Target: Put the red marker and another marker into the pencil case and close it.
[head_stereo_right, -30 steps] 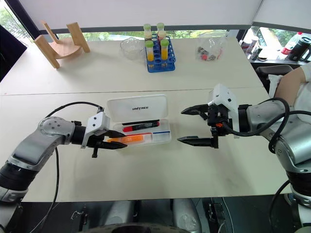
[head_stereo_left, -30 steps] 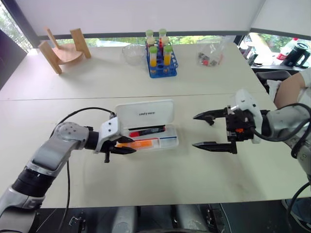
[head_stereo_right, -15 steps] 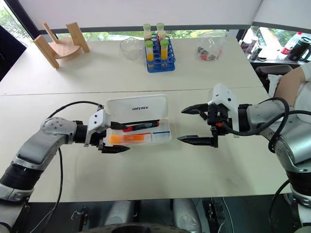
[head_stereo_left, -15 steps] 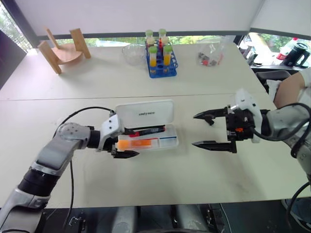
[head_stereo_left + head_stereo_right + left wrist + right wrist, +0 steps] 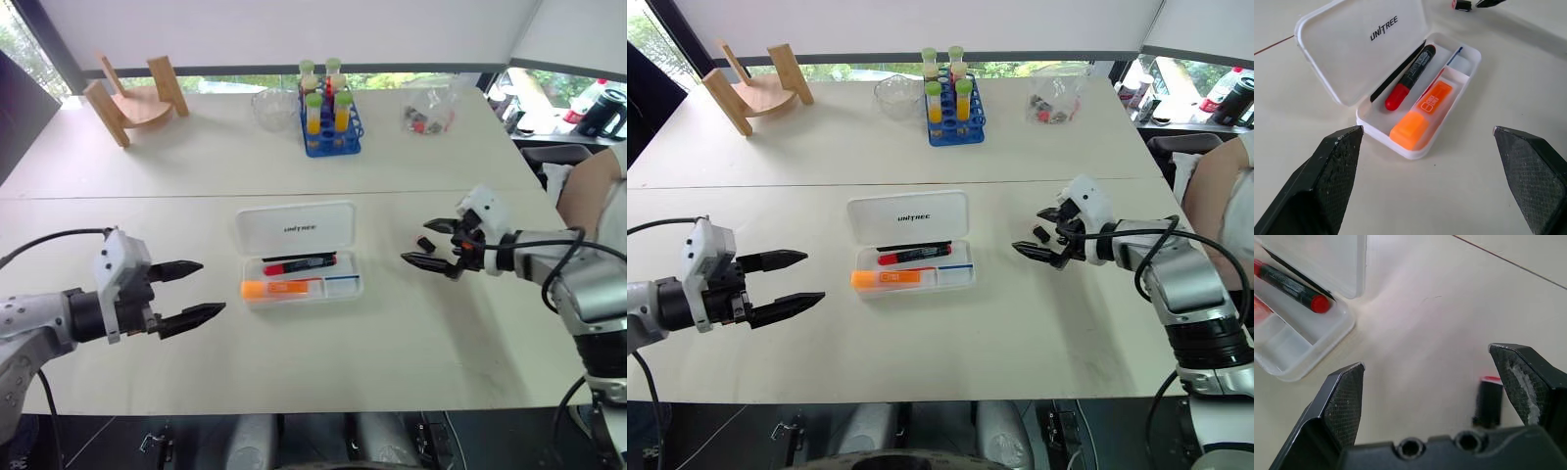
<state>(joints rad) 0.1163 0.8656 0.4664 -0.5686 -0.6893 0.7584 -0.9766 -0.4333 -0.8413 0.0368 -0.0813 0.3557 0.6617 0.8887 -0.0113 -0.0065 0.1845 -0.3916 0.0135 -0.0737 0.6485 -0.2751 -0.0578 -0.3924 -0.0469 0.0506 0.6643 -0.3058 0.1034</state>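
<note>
On the far left of the big pale table [image 5: 411, 362] the robot's left gripper [image 5: 192, 290] hangs above the tabletop, its two black fingers spread wide apart with nothing between them. It points toward the flat white plastic pencil case with rounded corners [image 5: 300, 254], which sits well apart from it near the middle of the table. The case is open, and its lid stands tilted up at the back with a small dark logo on it. Inside, the slim black marker with a red cap [image 5: 299, 263] lies along the back part, close to the lid. Just in front of it lies the short, chunky orange highlighter [image 5: 281, 288], with one end sticking out a little toward the case's left edge. A thin blue line shows in the right end of the case, too small to tell what it is. Far behind the case, by the window, stand a curved wooden holder [image 5: 134, 95], a clear bowl [image 5: 273, 108], a blue rack of tubes with green caps [image 5: 328, 113] and a clear bag with small things inside [image 5: 431, 106]. To the right of the case, the right gripper [image 5: 432, 245] hangs low over the table, its fingers spread open and empty. A small black piece with a red end [image 5: 1488, 400] lies on the table just beside one finger.
</note>
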